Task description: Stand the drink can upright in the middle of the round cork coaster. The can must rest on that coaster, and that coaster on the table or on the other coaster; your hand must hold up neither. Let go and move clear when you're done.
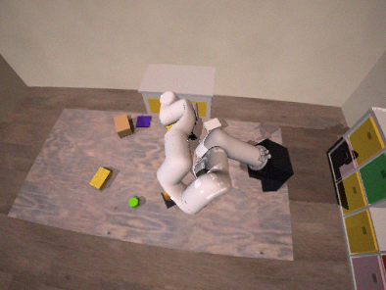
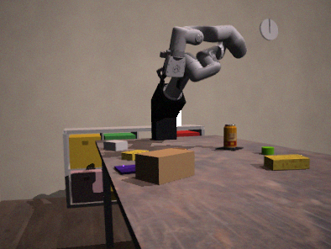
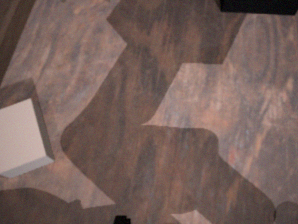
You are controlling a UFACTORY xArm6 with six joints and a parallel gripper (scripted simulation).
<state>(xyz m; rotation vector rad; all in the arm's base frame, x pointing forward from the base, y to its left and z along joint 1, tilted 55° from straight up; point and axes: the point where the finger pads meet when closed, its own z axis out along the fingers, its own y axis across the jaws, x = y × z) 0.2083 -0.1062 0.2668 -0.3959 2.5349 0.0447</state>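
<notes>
The drink can [image 2: 229,135] stands upright on a dark square coaster on the far side of the table. In the overhead view the arm covers most of the can, and only a corner of the dark coaster [image 1: 168,200] shows. Only a sliver of the round cork coaster shows between the arm's links in the overhead view; the arm covers the middle of the table. My gripper [image 2: 161,75] is open and empty, held high above the table near the robot base. The wrist view shows bare table, arm shadows and a white block [image 3: 20,137] at the left.
A tan box [image 1: 123,125], a purple tile [image 1: 143,121], a yellow sponge [image 1: 100,177] and a small green cylinder [image 1: 134,202] lie on the left half. The white block [image 1: 212,123] lies near the black base [image 1: 271,164]. A shelf unit [image 1: 364,191] stands at the right.
</notes>
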